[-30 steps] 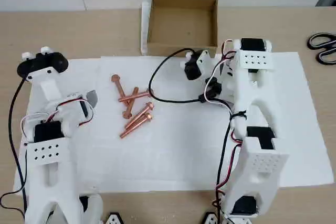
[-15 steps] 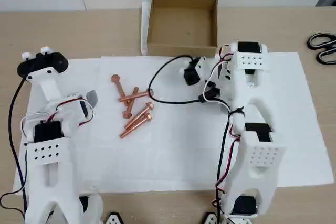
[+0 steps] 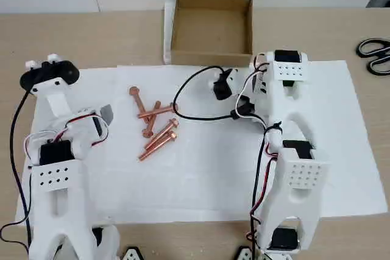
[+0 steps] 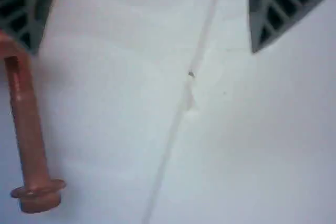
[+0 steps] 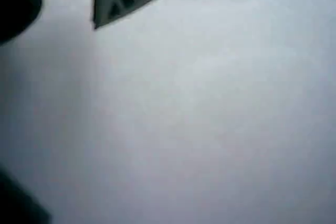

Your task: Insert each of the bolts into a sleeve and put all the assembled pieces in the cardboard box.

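Note:
Several copper bolts (image 3: 153, 123) lie in a loose pile on the white sheet (image 3: 201, 168), left of centre. My left gripper (image 3: 105, 114) hangs open just left of the pile. In the left wrist view its ribbed fingertips (image 4: 143, 47) stand wide apart over the sheet, with one bolt (image 4: 29, 129) lying beside one finger, untouched. My right gripper (image 3: 220, 83) hovers over the sheet a little in front of the cardboard box (image 3: 212, 4), which stands at the back centre. Below the right wrist camera lies bare white sheet (image 5: 210, 108).
A white strip (image 3: 167, 31) lies along the box's left side. Scissors (image 3: 375, 53) rest at the table's far right edge. A black cable (image 3: 183, 98) loops over the sheet between the bolts and the right arm.
The right arm has drawn back from the box's front edge, its gripper now a little nearer and further left. The left arm and the bolts have not moved.

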Available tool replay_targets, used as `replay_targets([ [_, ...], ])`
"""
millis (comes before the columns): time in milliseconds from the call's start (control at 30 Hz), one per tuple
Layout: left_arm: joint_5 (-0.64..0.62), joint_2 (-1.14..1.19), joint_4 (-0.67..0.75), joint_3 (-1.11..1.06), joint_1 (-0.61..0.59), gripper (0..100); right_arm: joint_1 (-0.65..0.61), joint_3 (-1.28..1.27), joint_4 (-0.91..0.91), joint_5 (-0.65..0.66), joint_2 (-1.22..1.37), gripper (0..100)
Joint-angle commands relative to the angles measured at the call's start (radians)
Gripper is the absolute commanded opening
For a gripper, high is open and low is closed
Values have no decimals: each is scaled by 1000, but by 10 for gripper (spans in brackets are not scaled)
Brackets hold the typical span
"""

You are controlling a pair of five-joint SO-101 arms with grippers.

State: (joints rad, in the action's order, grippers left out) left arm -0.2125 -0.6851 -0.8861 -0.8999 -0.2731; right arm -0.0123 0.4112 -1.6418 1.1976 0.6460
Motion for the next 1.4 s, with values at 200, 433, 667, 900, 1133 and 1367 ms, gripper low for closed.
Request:
replay_targets([
  [200,5,-9,18,4,-6,244,10,-6,-7,-9,7,118],
  [433,5,-9,18,4,-6,244,10,-6,-7,-12,1,115],
  [667,5,-9,18,4,-2,244,10,11,-21,-31,-33,114],
  [900,5,-9,18,7,-2,244,4,8,-21,-115,-151,113],
  [1133,5,-9,18,8,-2,244,4,6,-35,-273,-194,91],
  [1367,5,-9,17,7,-2,244,2,-64,-39,-293,-191,105],
])
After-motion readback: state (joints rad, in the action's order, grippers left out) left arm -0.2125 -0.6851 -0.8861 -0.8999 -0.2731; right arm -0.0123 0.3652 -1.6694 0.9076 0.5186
